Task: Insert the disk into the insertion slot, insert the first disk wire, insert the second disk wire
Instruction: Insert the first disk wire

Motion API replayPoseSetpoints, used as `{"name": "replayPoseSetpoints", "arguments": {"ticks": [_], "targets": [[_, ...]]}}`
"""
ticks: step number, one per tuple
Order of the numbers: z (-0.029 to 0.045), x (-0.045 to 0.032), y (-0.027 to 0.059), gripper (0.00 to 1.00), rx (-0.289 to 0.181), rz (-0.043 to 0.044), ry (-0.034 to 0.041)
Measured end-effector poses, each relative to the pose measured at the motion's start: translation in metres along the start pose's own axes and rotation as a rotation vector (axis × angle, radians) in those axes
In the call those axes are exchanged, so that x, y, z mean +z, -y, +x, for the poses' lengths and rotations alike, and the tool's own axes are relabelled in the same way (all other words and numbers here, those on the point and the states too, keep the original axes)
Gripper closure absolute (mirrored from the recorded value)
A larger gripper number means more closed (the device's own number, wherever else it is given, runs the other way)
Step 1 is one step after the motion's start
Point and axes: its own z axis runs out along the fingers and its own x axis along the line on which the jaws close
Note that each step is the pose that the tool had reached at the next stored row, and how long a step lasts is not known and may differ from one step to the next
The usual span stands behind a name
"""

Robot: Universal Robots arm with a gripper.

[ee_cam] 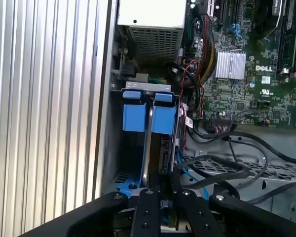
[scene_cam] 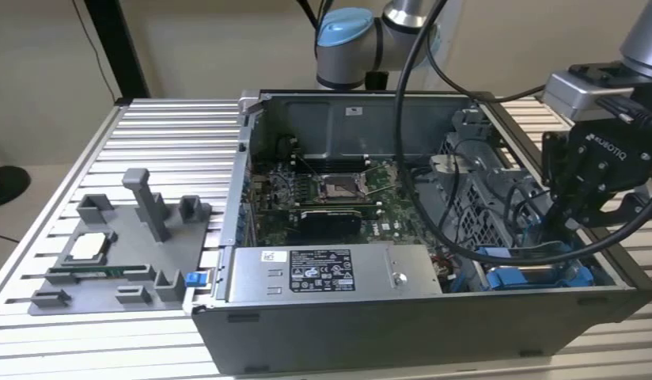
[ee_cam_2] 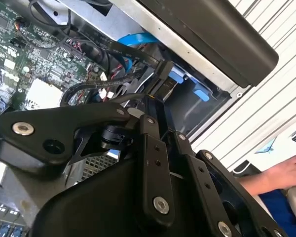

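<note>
So here's where we're at. The pincer (scene_cam: 578, 224) hangs at the near corner of the case (scene_cam: 411, 340), on the exterior view's right. The disk (ee_cam: 147, 148) is in that same corner, standing on edge in the slot (ee_cam_2: 197, 113) with its blue carrier (ee_cam: 142, 116) tabs poking up. It looks seated to us.

In the first wrist view the pincer sits close to the disk's edge and lined up along it, at the end away from the blue tabs. In the second wrist view a black plug (ee_cam_2: 161, 81) on a black wire sits just past the pincer's tip, right by the slot. The pincer is shut, or clamped on something, but we honestly can't tell whether it's got hold of that plug.

The rest of the scene:
- The power supply (scene_cam: 337, 273) runs along the near wall, left of the disk.
- The board (scene_cam: 326, 190) is further back in the case.
- A grey tray (scene_cam: 115, 253) sits on the table (scene_cam: 168, 134), well off on the exterior view's left.
- A hand (ee_cam_2: 281, 173) shows in the second wrist view, outside the case.
</note>
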Motion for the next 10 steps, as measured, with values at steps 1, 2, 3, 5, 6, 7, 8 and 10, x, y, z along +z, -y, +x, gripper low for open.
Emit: {"name": "replayPoseSetpoints", "arguments": {"ticks": [1, 2, 3, 5, 6, 7, 8, 10], "targets": [[-0.0001, 0.0010, 0.0001, 1.00, 0.000, 0.0003, 0.0038], [-0.0002, 0.0022, 0.0001, 1.00, 0.001, 0.0006, 0.0095], [-0.0003, 0.0032, 0.0002, 1.00, 0.002, 0.0008, 0.0158], [-0.0001, 0.0043, 0.0011, 1.00, 0.001, 0.0014, 0.0275], [-0.0001, 0.0045, 0.0015, 1.00, 0.002, 0.0015, 0.0281], [0.0002, 0.0047, 0.0024, 1.00, 0.001, 0.0016, 0.0282], [0.0009, 0.0049, 0.0034, 1.00, 0.001, 0.0016, 0.0281], [0.0024, 0.0054, 0.0045, 1.00, 0.001, 0.0016, 0.0282]]}}
